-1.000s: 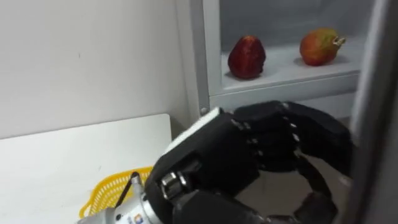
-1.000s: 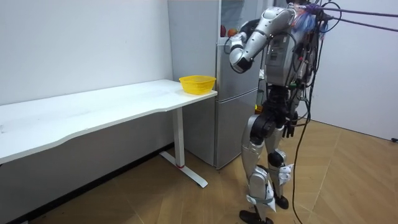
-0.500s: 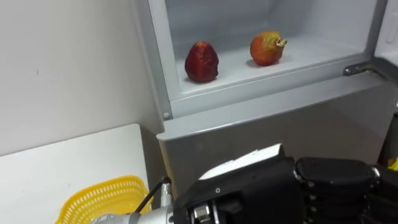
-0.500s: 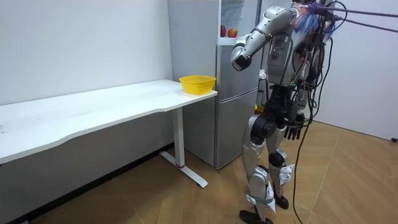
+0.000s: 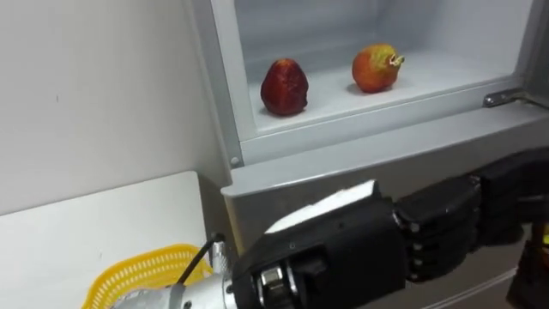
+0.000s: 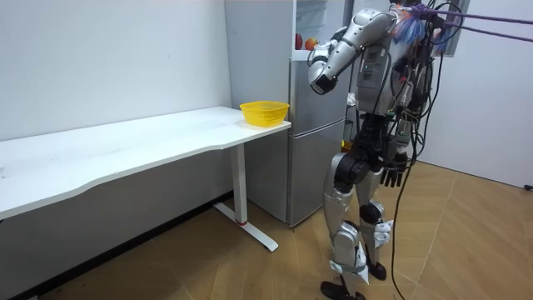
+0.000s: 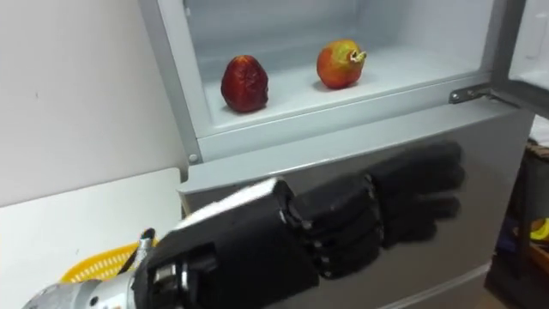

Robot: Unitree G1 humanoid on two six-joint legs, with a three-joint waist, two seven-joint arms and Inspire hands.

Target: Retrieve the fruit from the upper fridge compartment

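Observation:
The upper fridge compartment (image 5: 343, 129) stands open. On its white shelf (image 5: 429, 81) lie a dark red fruit (image 5: 284, 86) to the left and an orange-red fruit with a stem (image 5: 376, 69) to its right. My left hand (image 7: 343, 223) is raised in front of the fridge, below the shelf, open with its fingers stretched toward the right and holding nothing. It touches neither fruit. In the room view I stand facing the fridge (image 6: 312, 125), and my right hand (image 6: 391, 175) hangs open at my side.
A yellow basket (image 5: 146, 270) sits on the corner of the white table (image 6: 125, 146), just left of the fridge. The opened fridge door's edge (image 7: 523, 43) is at the far right. The white wall is on the left.
My left hand's curled fingers have straightened and the hand is still below the shelf. The door edge that hid the right side one second ago has swung clear. The head view shifted.

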